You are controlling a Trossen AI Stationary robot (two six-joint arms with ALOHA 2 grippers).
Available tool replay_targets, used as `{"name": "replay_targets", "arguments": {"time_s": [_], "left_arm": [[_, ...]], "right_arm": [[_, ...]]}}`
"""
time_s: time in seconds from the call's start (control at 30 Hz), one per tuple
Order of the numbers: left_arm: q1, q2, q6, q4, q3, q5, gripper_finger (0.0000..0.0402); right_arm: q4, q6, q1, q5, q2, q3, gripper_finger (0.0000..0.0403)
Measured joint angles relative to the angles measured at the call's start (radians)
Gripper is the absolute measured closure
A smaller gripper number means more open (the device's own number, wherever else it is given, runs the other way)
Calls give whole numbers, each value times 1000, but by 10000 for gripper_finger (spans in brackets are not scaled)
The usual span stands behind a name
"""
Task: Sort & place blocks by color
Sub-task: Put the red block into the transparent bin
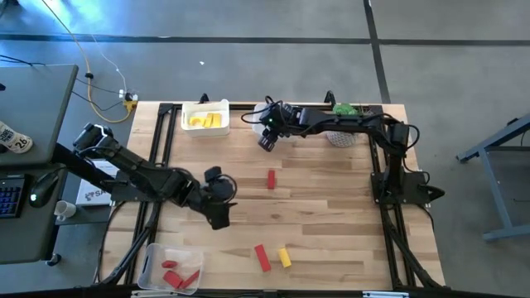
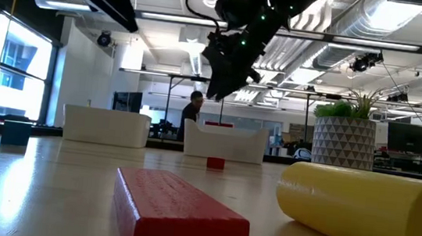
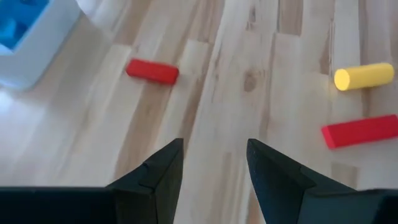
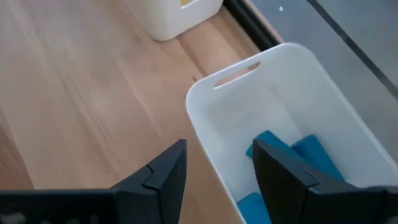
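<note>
A short red block (image 1: 271, 179) lies flat mid-table. A red bar (image 1: 262, 257) and a yellow cylinder (image 1: 285, 257) lie side by side near the front edge. My left gripper (image 3: 214, 149) hovers open over bare wood at the table's left-centre (image 1: 217, 211), with the red block (image 3: 152, 71) farther off and the red bar (image 3: 360, 130) and yellow cylinder (image 3: 364, 76) off to one side. My right gripper (image 4: 217, 155) stands open at the far edge (image 1: 267, 136), above a white bin (image 4: 236, 68) holding blue blocks (image 4: 280, 152).
A white bin with yellow blocks (image 1: 205, 118) stands at the far left. Another with red blocks (image 1: 171, 269) sits at the near left corner. A potted plant (image 1: 344, 110) stands at the far right, under the right arm. A person (image 2: 192, 108) shows in the room behind.
</note>
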Motion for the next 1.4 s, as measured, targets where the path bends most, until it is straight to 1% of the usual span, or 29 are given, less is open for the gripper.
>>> {"name": "replay_targets", "arguments": {"time_s": [0.3, 0.43, 0.57, 0.67, 0.77, 0.83, 0.9, 0.97, 1.1, 1.17, 1.4], "left_arm": [[96, 0, 247, 40, 0, 7, 236], [142, 0, 382, 51, 0, 8, 236], [184, 0, 476, 54, 0, 11, 236], [211, 0, 549, 54, 0, 43, 236], [238, 0, 631, 62, 0, 100, 236], [256, 0, 653, 73, 0, 139, 236], [271, 0, 630, 78, 0, 175, 236], [285, 0, 567, 78, 0, 198, 236], [299, 0, 432, 76, 0, 202, 236], [299, 0, 386, 76, 0, 202, 236], [292, 0, 197, 56, 0, 202, 236]], "right_arm": [[-122, -1, 0, 64, 0, 115, 235], [-148, 37, 0, 98, 0, 132, 235], [-175, 86, 0, 123, 0, 132, 235], [-244, 146, 0, 147, 0, 132, 235], [-329, 209, 0, 147, 0, 132, 235], [-379, 226, 2, 147, 0, 132, 235], [-414, 227, 5, 153, 0, 132, 235], [-436, 219, 7, 155, 0, 132, 235], [-467, 162, 7, 136, 0, 132, 235], [-480, 138, 8, 116, 0, 132, 235], [-546, 41, 32, -7, 0, 132, 235]]}}
